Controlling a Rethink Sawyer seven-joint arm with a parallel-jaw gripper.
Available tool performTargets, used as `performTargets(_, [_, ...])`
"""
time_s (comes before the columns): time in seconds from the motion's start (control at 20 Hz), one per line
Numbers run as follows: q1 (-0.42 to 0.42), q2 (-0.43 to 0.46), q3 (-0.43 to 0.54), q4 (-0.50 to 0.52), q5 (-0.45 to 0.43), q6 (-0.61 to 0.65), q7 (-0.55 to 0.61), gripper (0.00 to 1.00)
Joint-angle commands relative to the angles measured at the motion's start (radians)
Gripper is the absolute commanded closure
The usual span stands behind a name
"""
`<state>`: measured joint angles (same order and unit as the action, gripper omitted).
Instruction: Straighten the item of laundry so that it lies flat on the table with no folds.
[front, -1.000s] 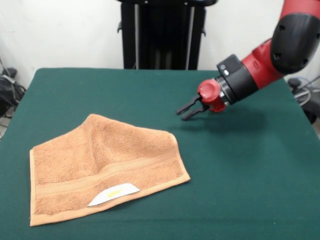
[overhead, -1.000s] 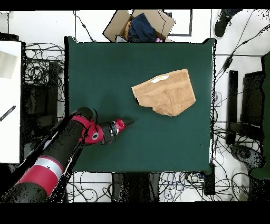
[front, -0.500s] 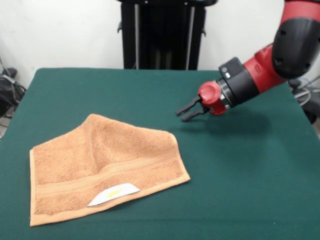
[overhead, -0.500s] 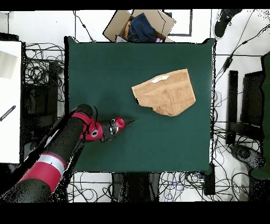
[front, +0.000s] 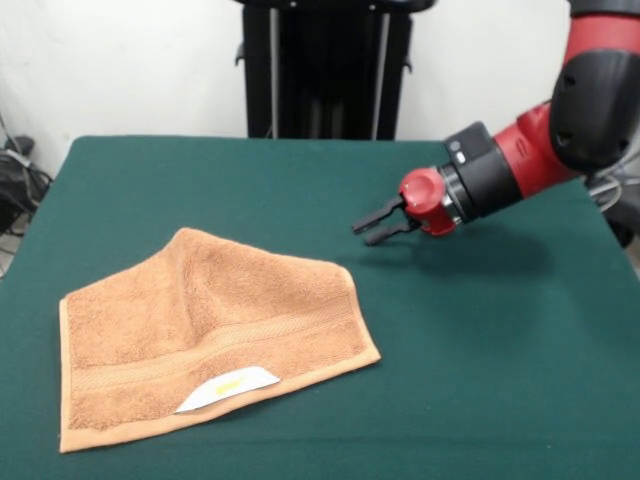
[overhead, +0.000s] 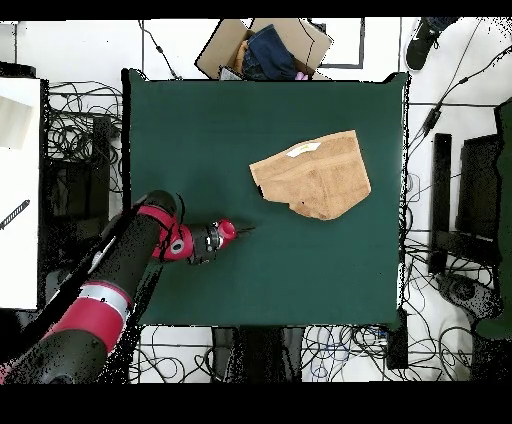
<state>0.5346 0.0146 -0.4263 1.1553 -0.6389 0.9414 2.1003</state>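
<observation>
The orange-tan item of laundry (front: 205, 335) (overhead: 313, 174) lies on the green table (front: 480, 350) (overhead: 200, 130) with its far part folded over, giving it a pointed upper edge. A woven band and a white label with a yellow mark (front: 230, 388) show near its front edge. My gripper (front: 364, 225) (overhead: 247, 231) hovers above the cloth-free table to the right of the towel in the front view, apart from it. Its two black fingers point toward the towel with a small gap between them and hold nothing.
A cardboard box with dark clothes (overhead: 266, 47) sits beyond the table's top edge in the overhead view. Cables and equipment surround the table. A black stand (front: 325, 65) rises behind the table.
The arm's elbow has drifted slightly right in the front view and the wrist tilted a little. The gripper tips stay almost in place. The towel has not moved.
</observation>
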Motion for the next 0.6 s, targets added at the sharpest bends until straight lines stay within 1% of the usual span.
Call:
performTargets(0.05, [-0.052, 0.084, 0.251, -0.173, 0.001, -0.155, -0.124, 0.0])
performTargets(0.6, [-0.083, 0.115, 0.308, -0.247, -0.042, -0.09, -0.144, 0.0])
